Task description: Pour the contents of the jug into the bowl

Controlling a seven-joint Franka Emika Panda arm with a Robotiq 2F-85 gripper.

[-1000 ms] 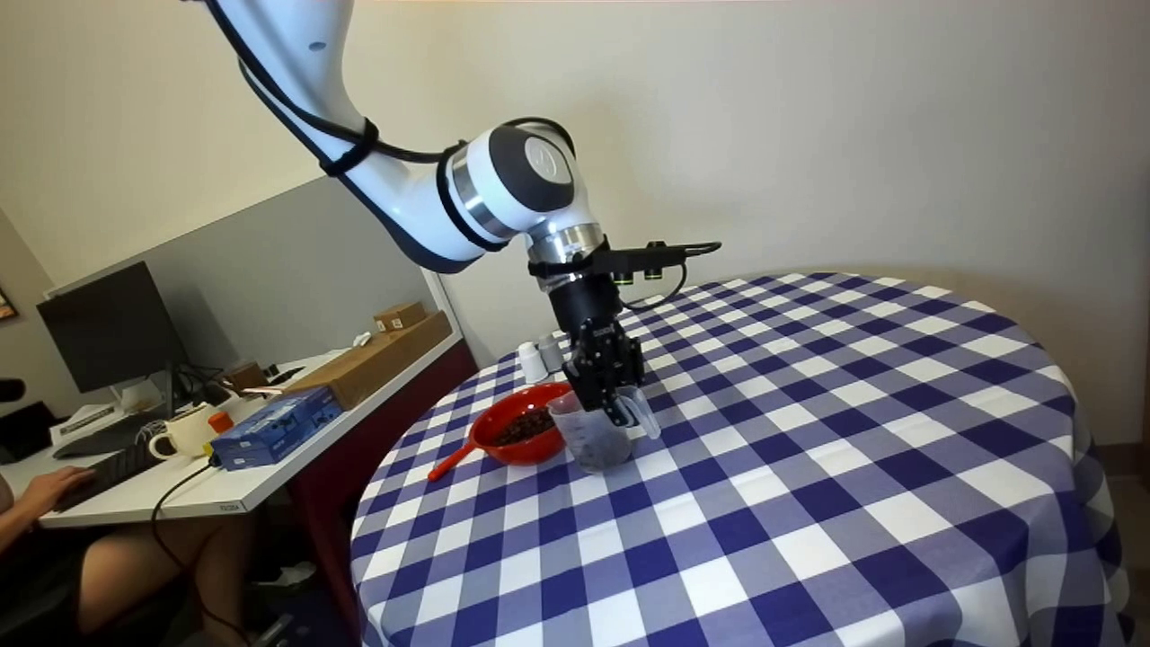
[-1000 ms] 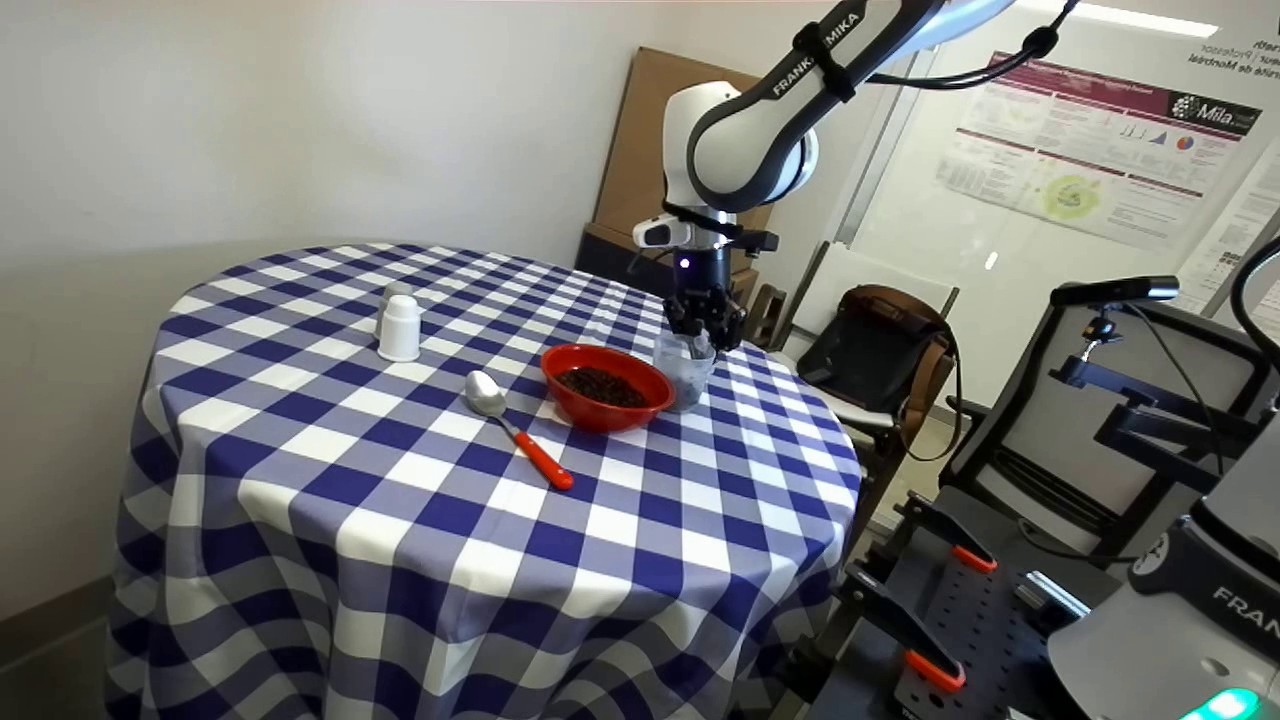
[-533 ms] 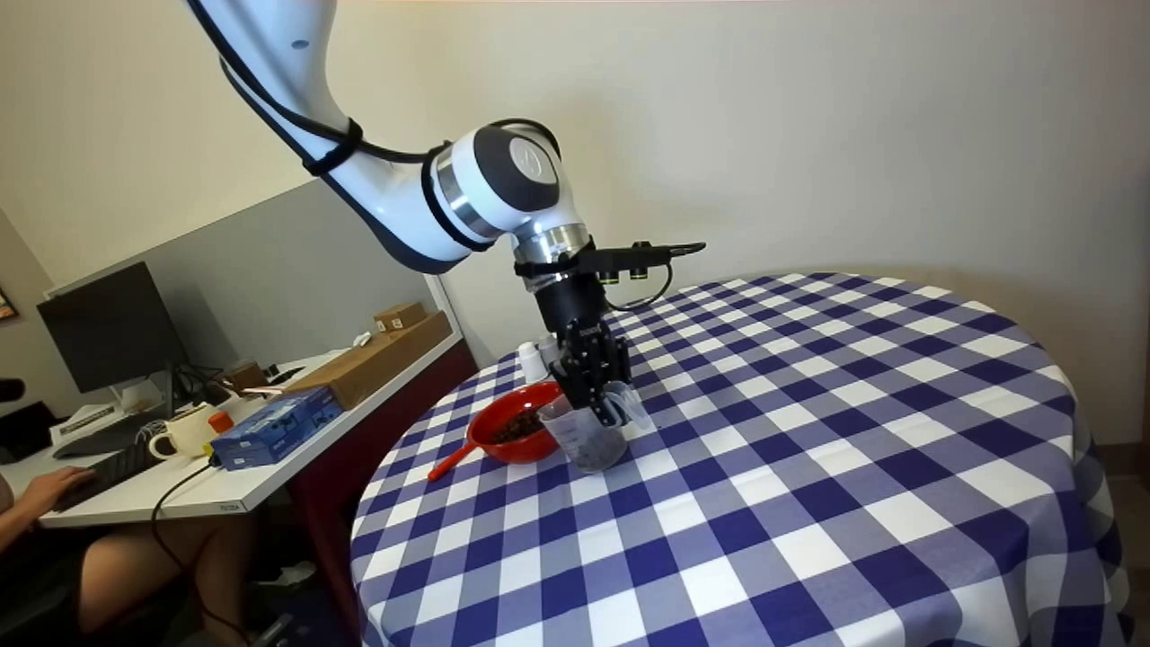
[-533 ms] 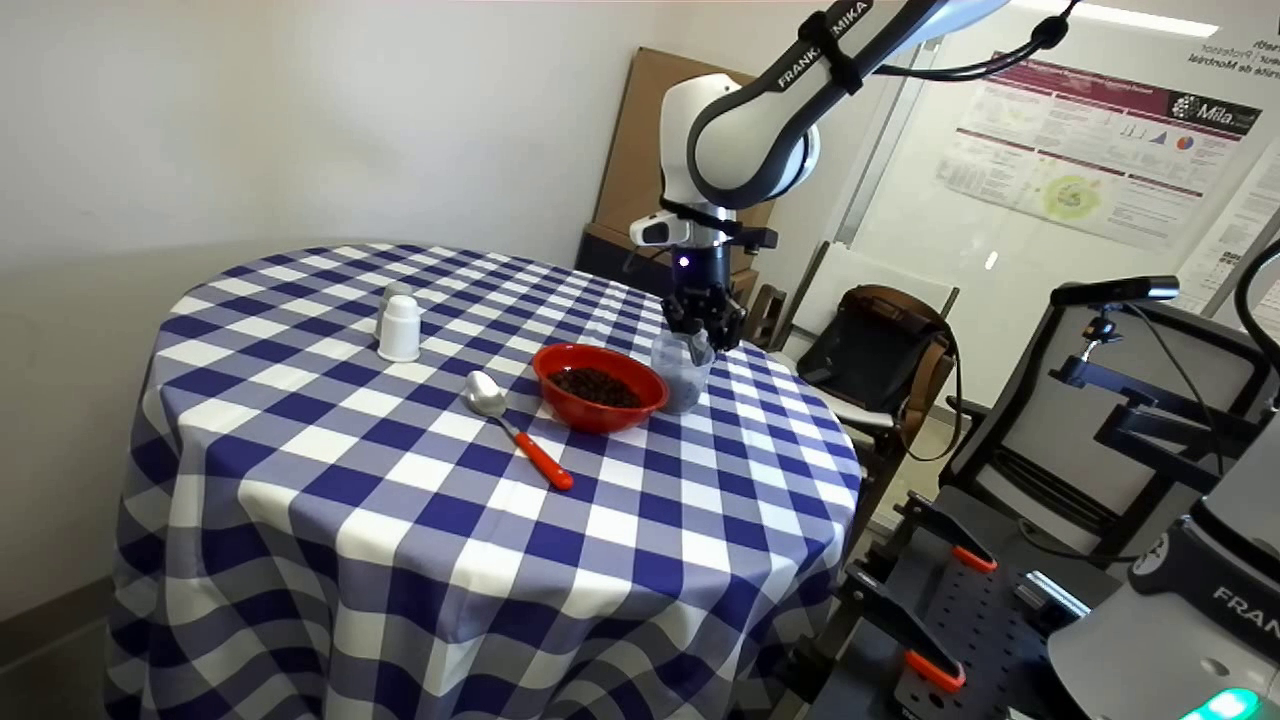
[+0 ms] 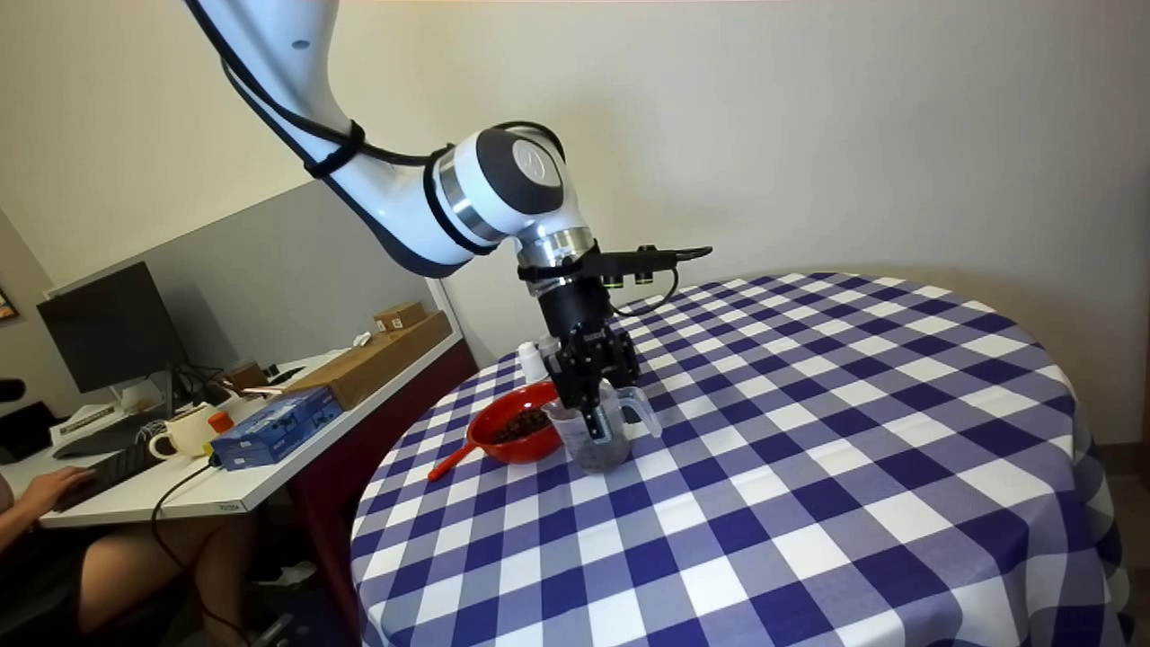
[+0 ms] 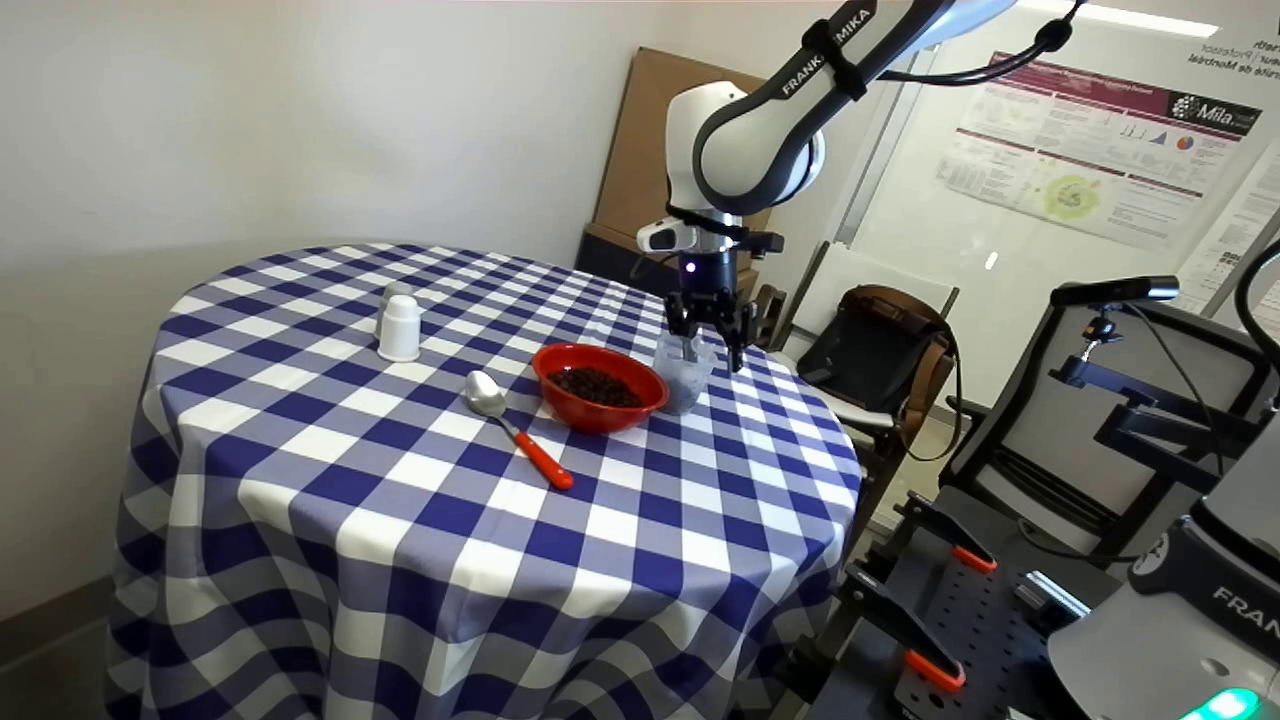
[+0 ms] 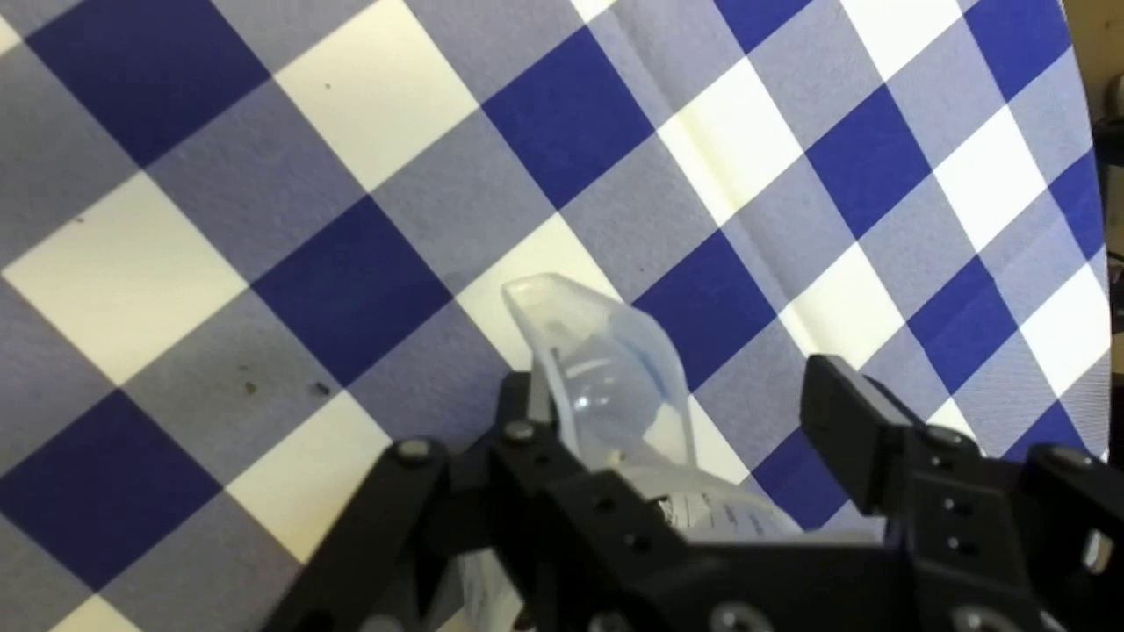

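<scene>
In an exterior view, FRANK and MIKA read either side of a black strap (image 6: 836,60) on the arm (image 6: 768,140), upper right; Mila shows on a poster (image 6: 1070,150) there, and FRAN marks the base (image 6: 1120,620), lower right. A blue-and-white checked cloth (image 6: 400,450) drapes from the centre to the lower left, with a pale wall (image 6: 300,120) behind. Just right of centre, the clear jug (image 6: 682,388) stands beside the red bowl (image 6: 600,414). In the wrist view the gripper (image 7: 674,395) is spread wide, the jug's handle (image 7: 628,351) between its fingers (image 7: 847,430)
</scene>
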